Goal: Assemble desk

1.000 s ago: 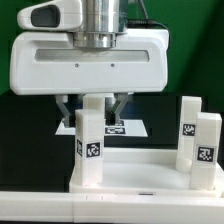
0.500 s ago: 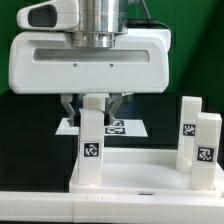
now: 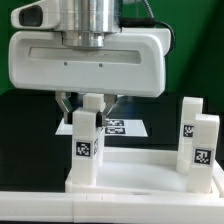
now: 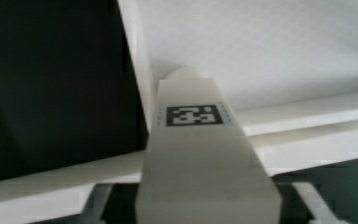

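Tabletop panel (image 3: 130,172) lies flat and white at the near side of the exterior view, its raised rim running across the front; the wrist view shows it too (image 4: 265,60), as a pale surface beside black table.

Four legs stand upright on the panel. Two legs are at the exterior view's left, one behind the other, the nearer one's square marker facing the camera. Two more sit at the exterior view's right, close together: a farther one (image 3: 189,122) and a nearer one (image 3: 205,148), both with markers.

Gripper (image 3: 86,103) hangs directly over the nearer left leg. Its fingers (image 3: 66,103) come down on either side of the leg's top and look pressed against it, pinching the leg. Large white gripper housing fills the upper half of the exterior view.

Marker board (image 3: 125,127) lies flat on the dark table, far side, behind the held leg, partly hidden by it.

Wrist view: the pinched leg (image 4: 201,150) rises up the middle of the frame, a small marker on its side face. The finger contact cannot be made out here, and the two right legs and the marker board are out of frame. Exterior view alone shows those, and the leg's base meeting the panel near the left corner; whether it is seated in a socket I cannot tell.
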`<state>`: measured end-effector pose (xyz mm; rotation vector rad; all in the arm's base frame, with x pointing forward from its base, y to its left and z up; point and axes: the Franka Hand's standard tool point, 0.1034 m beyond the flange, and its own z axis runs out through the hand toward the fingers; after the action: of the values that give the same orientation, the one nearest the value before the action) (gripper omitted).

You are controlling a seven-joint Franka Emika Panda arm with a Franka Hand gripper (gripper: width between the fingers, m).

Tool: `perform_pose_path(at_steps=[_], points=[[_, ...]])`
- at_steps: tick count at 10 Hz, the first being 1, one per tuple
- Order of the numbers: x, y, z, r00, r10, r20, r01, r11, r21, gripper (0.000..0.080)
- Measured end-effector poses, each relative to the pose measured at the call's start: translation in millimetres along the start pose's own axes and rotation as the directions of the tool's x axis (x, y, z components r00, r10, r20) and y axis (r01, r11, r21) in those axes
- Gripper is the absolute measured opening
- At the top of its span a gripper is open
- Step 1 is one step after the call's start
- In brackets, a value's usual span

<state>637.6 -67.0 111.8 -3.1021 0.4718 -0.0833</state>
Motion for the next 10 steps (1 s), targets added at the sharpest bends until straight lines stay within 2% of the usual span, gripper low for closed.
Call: perform_pose_path(at_steps=[2, 4, 5, 6, 7, 8, 10], points=[[-0.3, 1.6, 0.1, 0.995, 0.098, 0.001, -0.098, 0.995, -0.003, 0.0294], [-0.4, 2.1, 0.2, 0.994, 0.112, 0.001, -0.112, 0.994, -0.004, 0.0294], [-0.4, 2.0, 0.3, 0.994, 0.111, 0.001, -0.111, 0.994, -0.004, 0.0394], [-0.4, 2.0, 0.3, 0.994, 0.111, 0.001, -0.111, 0.994, -0.004, 0.0574], [-0.4, 2.0, 0.3, 0.994, 0.111, 0.001, -0.111, 0.994, -0.004, 0.0574], [-0.3, 1.9, 0.1, 0.994, 0.111, 0.001, -0.111, 0.994, -0.004, 0.0636], [-1.8, -5.5, -12.6, 0.991, 0.132, 0.006, -0.132, 0.991, 0.008, 0.0647]])
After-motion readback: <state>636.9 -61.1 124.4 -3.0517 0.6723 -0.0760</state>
